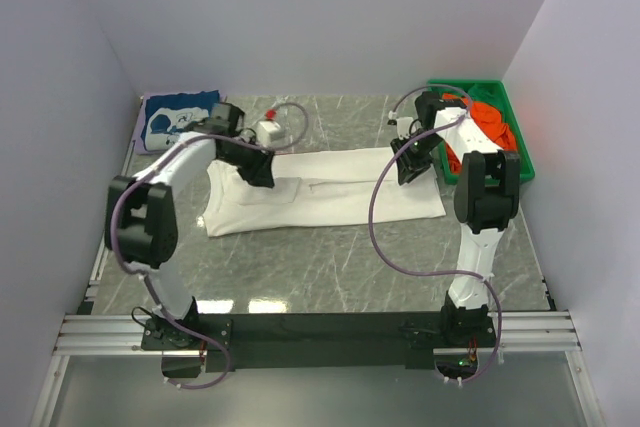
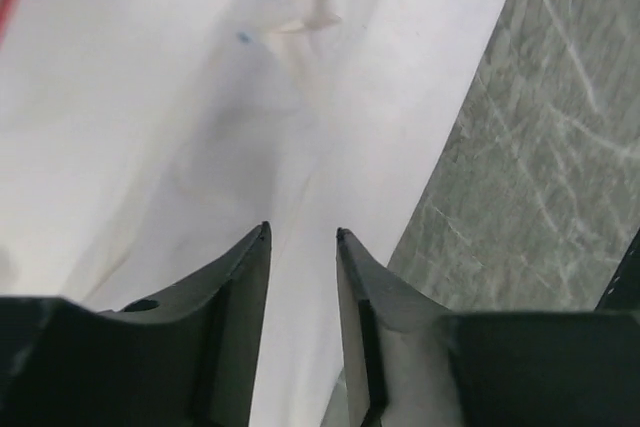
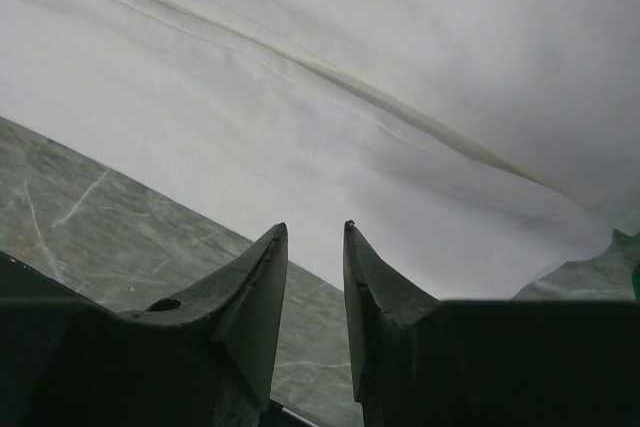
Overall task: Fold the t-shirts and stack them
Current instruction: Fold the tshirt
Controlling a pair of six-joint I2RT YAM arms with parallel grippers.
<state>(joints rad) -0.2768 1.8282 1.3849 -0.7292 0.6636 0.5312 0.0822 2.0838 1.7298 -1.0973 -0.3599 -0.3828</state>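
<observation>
A white t-shirt lies flat on the table as a long band folded lengthwise. My left gripper hovers over its left part. In the left wrist view its jaws stand a little apart and empty, with the white cloth below them, near the shirt's edge. My right gripper is over the shirt's right end. Its jaws are also a little apart and empty, above the cloth's edge. A folded navy t-shirt with a white graphic lies at the back left. Orange and red shirts sit in the bin.
The green plastic bin stands at the back right, close to my right arm. The grey marble tabletop shows in front of the shirt. White walls close in the sides and back. Purple cables loop from both arms.
</observation>
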